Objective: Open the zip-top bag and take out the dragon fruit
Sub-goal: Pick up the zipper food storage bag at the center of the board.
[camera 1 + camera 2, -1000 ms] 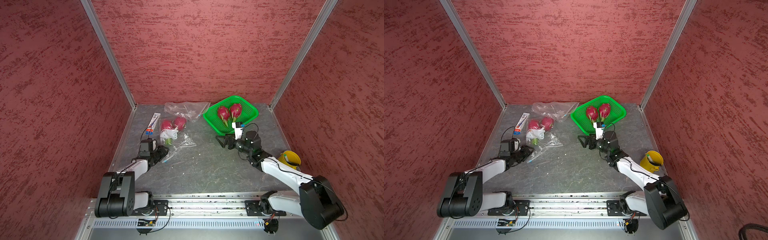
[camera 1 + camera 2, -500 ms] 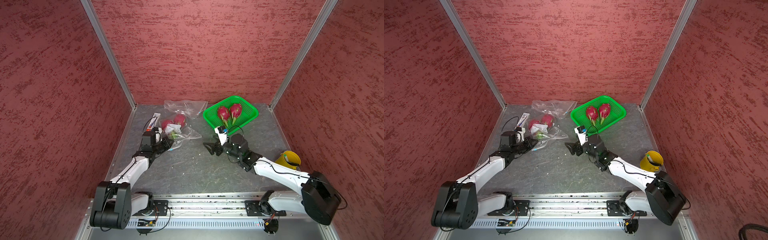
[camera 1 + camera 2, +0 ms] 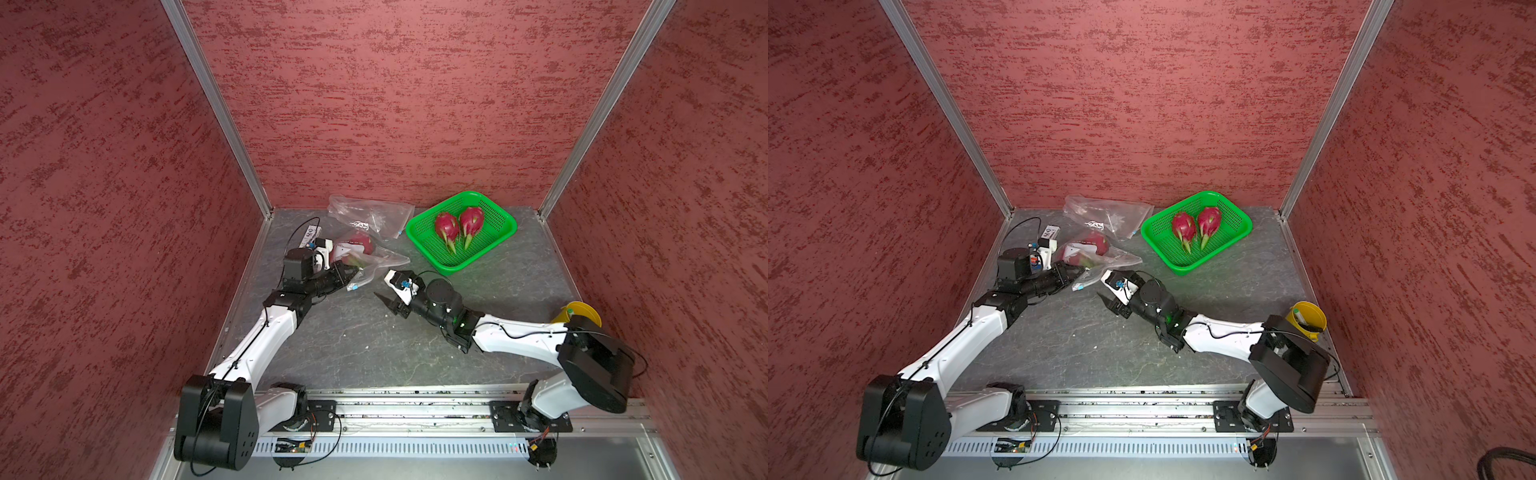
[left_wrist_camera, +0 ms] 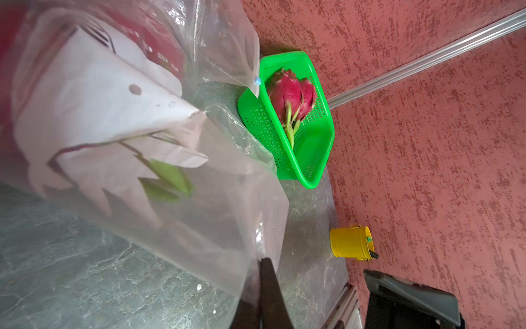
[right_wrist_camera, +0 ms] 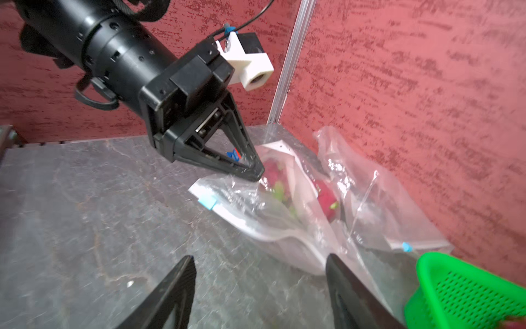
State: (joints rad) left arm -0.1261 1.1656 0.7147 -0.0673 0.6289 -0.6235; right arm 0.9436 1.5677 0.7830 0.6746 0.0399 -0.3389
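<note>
The clear zip-top bag (image 3: pixel 376 262) lies at the back left of the table. Dragon fruit (image 5: pixel 324 196) shows pink through its plastic beside a white paper sheet (image 4: pixel 99 99). My left gripper (image 3: pixel 353 275) is shut on the bag's near edge, close to the blue zip slider (image 5: pixel 207 202). In the left wrist view its closed tips (image 4: pixel 263 260) pinch the film. My right gripper (image 3: pixel 384 301) stands open just in front of the bag, with nothing between its fingers (image 5: pixel 185 267). Two more dragon fruit (image 3: pixel 446 226) (image 3: pixel 471 219) lie in the green basket (image 3: pixel 457 271).
A second, empty clear bag (image 3: pixel 370 212) lies behind the first, against the back wall. A yellow cup (image 3: pixel 577 316) stands near the right wall behind my right arm. A small white box (image 3: pixel 309 235) lies by the left wall.
My left gripper has reached forward to the bag and shut on its edge. My right gripper has swung left from the basket toward the bag, its jaws narrowing somewhat.
</note>
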